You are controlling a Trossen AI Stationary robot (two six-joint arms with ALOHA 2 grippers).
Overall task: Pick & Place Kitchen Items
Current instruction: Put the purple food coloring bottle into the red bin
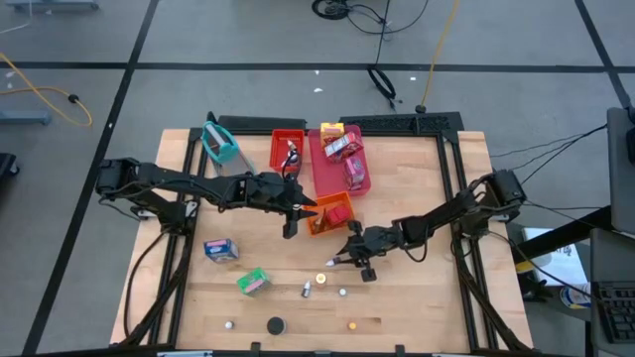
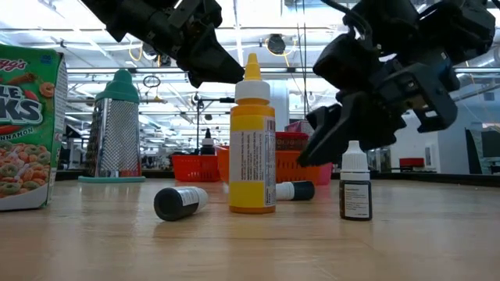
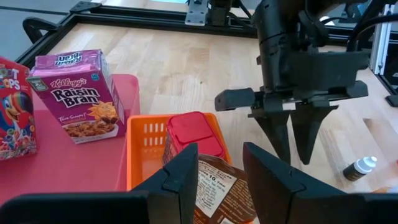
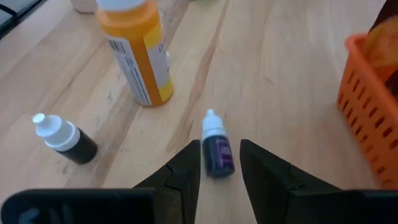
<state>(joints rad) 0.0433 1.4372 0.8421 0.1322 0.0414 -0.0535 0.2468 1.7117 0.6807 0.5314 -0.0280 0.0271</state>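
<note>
Right claw (image 4: 219, 163) of mine hangs spread over a small dark bottle (image 4: 217, 149) lying on the table (image 1: 417, 297) beside the orange tray (image 4: 373, 99), so I judge the pick is in hand: lower, then close. Left claw (image 3: 219, 171) is spread above that tray, which holds a red-capped jar (image 3: 194, 134). A Raisin Bran box (image 3: 78, 96) stands in the pink tray (image 3: 68, 168). An orange bottle (image 4: 137, 53) stands nearby.

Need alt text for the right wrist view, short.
The right gripper hangs open just above a small dark dropper bottle lying on the wooden table, its two fingers on either side of it. A yellow-orange squeeze bottle stands beyond, another dark dropper bottle stands to one side, and an orange tray shows at the edge.
</note>
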